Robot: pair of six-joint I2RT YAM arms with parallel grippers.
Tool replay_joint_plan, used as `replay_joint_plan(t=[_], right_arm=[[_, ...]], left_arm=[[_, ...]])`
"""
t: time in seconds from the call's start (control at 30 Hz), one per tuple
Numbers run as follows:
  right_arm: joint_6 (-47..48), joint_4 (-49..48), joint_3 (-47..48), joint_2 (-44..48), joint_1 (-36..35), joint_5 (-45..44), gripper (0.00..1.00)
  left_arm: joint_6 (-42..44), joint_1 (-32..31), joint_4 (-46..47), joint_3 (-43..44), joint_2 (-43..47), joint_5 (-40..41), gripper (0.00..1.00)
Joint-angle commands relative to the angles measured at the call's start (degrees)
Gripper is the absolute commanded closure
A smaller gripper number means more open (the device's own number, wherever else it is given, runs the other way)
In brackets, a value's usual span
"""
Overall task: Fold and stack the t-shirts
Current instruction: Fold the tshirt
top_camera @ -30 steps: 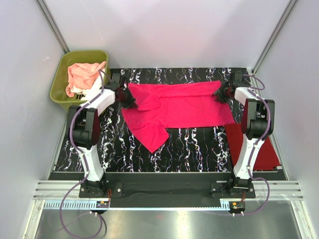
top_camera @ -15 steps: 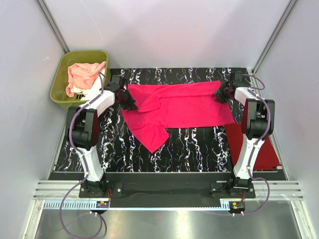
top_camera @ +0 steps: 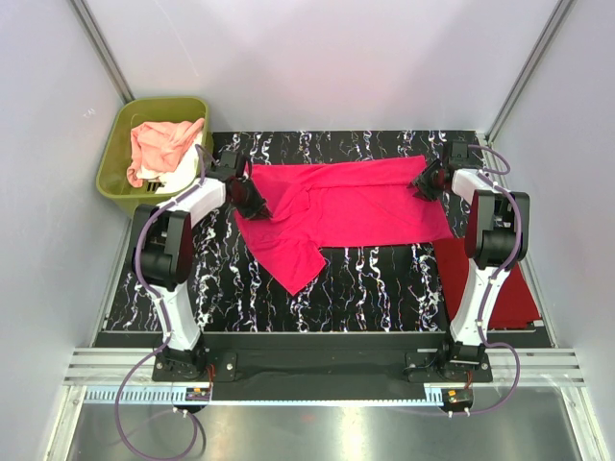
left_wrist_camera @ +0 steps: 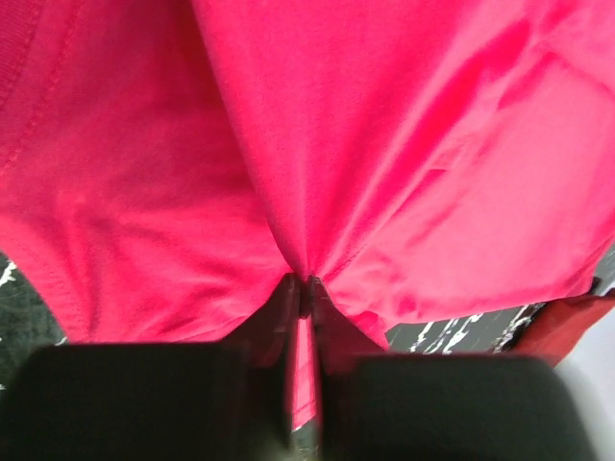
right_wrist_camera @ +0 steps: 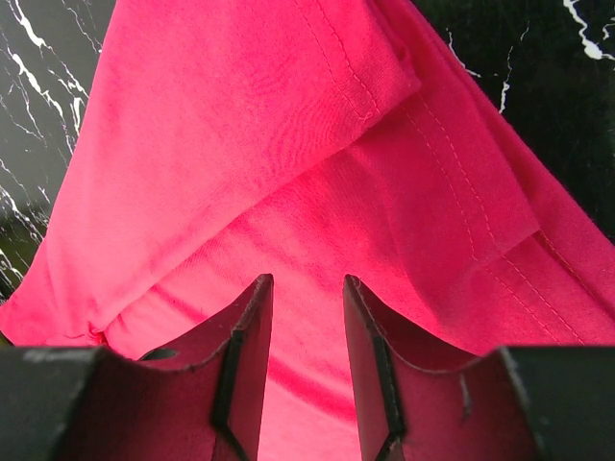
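Left fingers are pressed together on a small pinch of the hot pink short-sleeved cloth t-shirt, and the fabric draws into tight creases that fan out from the spot where they meet. We see this shirt spread lengthwise across the far half of the black, white-veined marbled surface. It lies mostly flat, with soft wrinkles and one layer folded over another near its left end. A pointed flap of it reaches toward the near edge on the left side.

At the shirt's right end, the right fingers stand partly apart. The wrist view shows pink cloth lying under and between them, with a stitched hem crossing just ahead. We cannot tell whether their tips touch the cloth, and nothing is clamped between them.

A darker red cloth t-shirt lies flat at the right edge of the surface, just beside the pink one and partly hidden by the right arm. An olive-green plastic tub sits off the far left corner, close to the left arm's wrist. It holds a crumpled peach-pink cloth t-shirt, with a bit of white cloth showing below it.
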State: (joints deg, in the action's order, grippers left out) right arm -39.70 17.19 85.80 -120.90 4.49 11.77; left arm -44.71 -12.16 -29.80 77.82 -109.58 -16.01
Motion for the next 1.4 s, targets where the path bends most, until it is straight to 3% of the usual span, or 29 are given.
replay_joint_plan(t=[0.0, 0.1, 0.17, 0.2, 0.3, 0.4, 0.5, 0.67, 0.77, 0.93, 1.37], right_arm=[[0.6, -0.7, 0.2, 2.5, 0.3, 0.9, 0.57], [0.8, -0.2, 0.3, 2.5, 0.3, 1.1, 0.57], [0.9, -0.5, 0.3, 2.9, 0.2, 1.1, 0.57], [0.9, -1.2, 0.1, 3.0, 0.0, 2.2, 0.57], [0.5, -4.4, -0.7, 3.7, -1.8, 4.3, 0.55], [0.7, -7.0, -0.2, 3.5, -6.2, 5.6, 0.46], [0.4, -9.6, 2.4, 1.5, -11.7, 8.2, 0.39], [-2.0, -11.2, 10.2, -4.9, -18.8, 9.9, 0.43], [-3.5, -11.0, 14.6, -8.7, -22.2, 10.0, 0.5], [-5.3, -10.3, 18.3, -13.2, -25.2, 10.6, 0.54], [-6.4, -10.6, 16.9, -15.2, -29.4, 11.7, 0.66]], left_arm=[[2.1, -0.1, 0.4, 0.1, 3.1, 0.9, 0.79], [5.9, -0.1, -2.5, 3.4, 4.4, 5.7, 0.6], [8.7, -0.4, -4.6, 6.3, 6.7, 10.1, 0.54], [12.2, -0.7, -4.8, 7.0, 7.7, 15.1, 0.45], [18.9, -0.3, -3.3, 10.5, 10.3, 21.2, 0.37], [23.1, 1.5, -0.5, 16.3, 7.6, 19.1, 0.38], [24.6, 4.0, 3.3, 22.1, 0.8, 9.5, 0.49], [24.7, 5.5, 13.5, 23.0, -6.3, 8.4, 0.66], [25.0, 5.7, 19.2, 22.7, -9.2, 9.7, 0.66], [25.0, 5.8, 19.3, 28.0, -15.4, 11.0, 0.61], [17.5, 7.2, 16.0, 29.4, -22.0, 12.8, 0.64]])
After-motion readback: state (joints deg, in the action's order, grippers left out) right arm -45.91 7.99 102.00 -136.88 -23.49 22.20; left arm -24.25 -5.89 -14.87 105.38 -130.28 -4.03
